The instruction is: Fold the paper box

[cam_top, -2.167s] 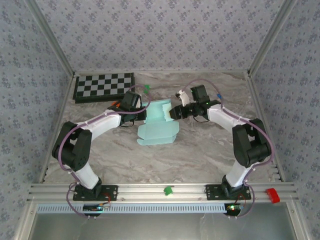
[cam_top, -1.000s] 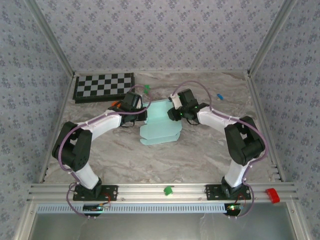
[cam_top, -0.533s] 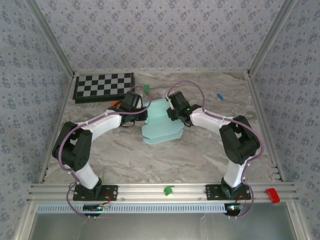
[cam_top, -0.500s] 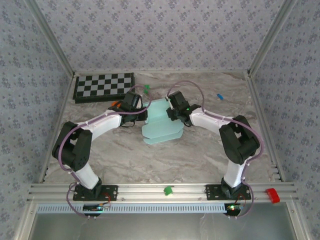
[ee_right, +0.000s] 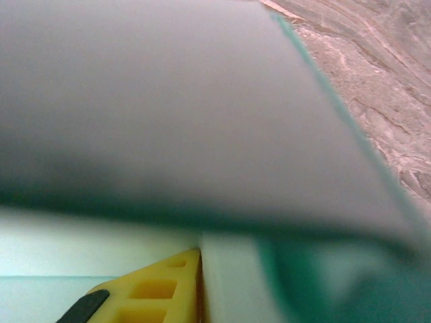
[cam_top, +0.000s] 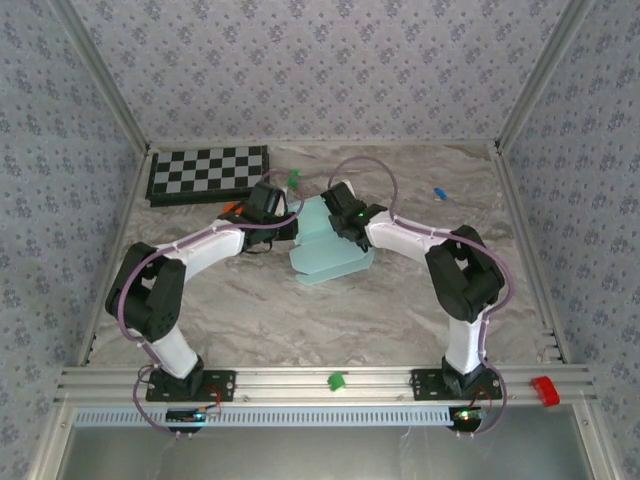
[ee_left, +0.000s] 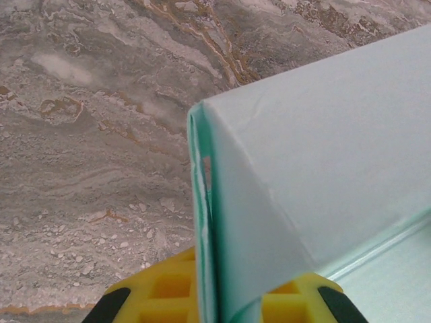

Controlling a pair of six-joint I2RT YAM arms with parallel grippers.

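From the overhead camera I see the paper box [cam_top: 335, 262] on the marble table [cam_top: 400, 310], in the far half of the surface, near and to the right of the checkerboard [cam_top: 208, 172] and apart from it. Both arms reach inward to it. The left gripper [cam_top: 293, 228] sits at its left edge and the right gripper [cam_top: 338, 214] is over its far right part, so the card lies between the two tools, with its rounded flaps spreading toward the near side.

On my left wrist feed, the yellow fingers [ee_left: 158, 296] stand on either side of an upright folded edge of the pale blue card. They are pressed together on that wall, which rises straight out from between them (a small scuff shows on the crease).

On my right wrist feed, one yellow finger [ee_right: 145, 293] lies just beside a pale card wall, and a dark, blurred flap hangs close over the lens. The other finger is hidden, so I cannot tell whether that tool is pinching the card or merely alongside it.
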